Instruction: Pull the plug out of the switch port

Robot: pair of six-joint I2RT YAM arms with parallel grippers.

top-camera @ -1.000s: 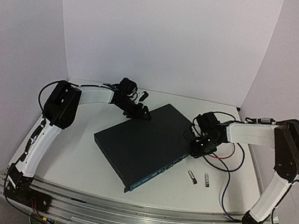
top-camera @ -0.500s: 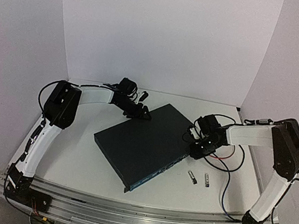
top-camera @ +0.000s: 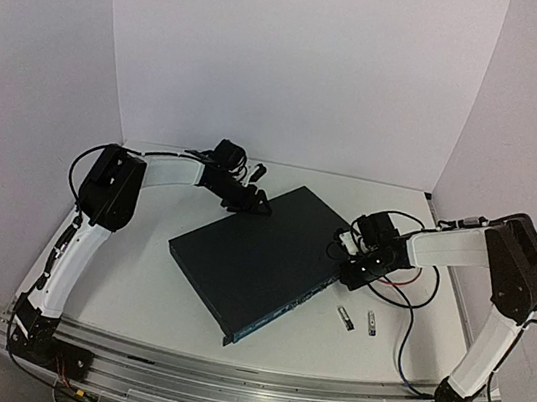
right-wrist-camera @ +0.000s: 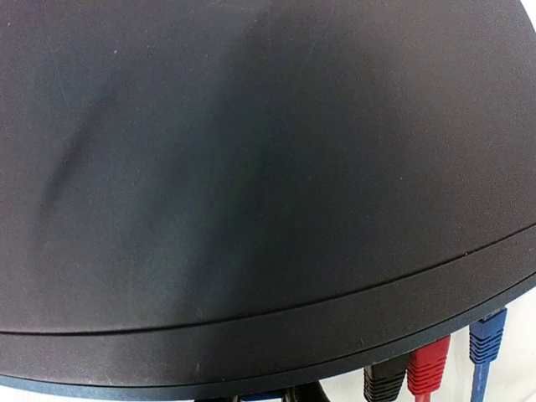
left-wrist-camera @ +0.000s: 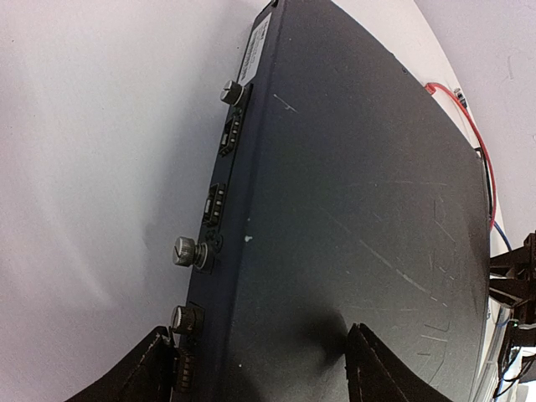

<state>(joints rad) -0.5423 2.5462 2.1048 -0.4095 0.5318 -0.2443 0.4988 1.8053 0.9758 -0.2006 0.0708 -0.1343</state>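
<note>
The switch (top-camera: 260,255) is a flat dark box lying at an angle in the middle of the table. My left gripper (top-camera: 251,202) sits at its back left edge, open. One of its fingers (left-wrist-camera: 146,373) is beside the rear face and the other is over the top panel (left-wrist-camera: 352,209). My right gripper (top-camera: 350,262) is low against the switch's right-hand port edge, and its fingers are hidden. In the right wrist view the switch top (right-wrist-camera: 251,167) fills the frame. A black plug (right-wrist-camera: 383,383), a red plug (right-wrist-camera: 429,366) and a blue plug (right-wrist-camera: 487,337) stick out below its edge.
Red and black cables (top-camera: 415,287) loop on the table right of the switch. Two small silver modules (top-camera: 343,317) (top-camera: 370,322) lie near the switch's front right. Thumbscrews (left-wrist-camera: 186,251) stick out of the rear face. White walls close in the back and sides.
My right gripper has edged lower, closer against the switch's port edge. The left arm and the switch have not moved.
</note>
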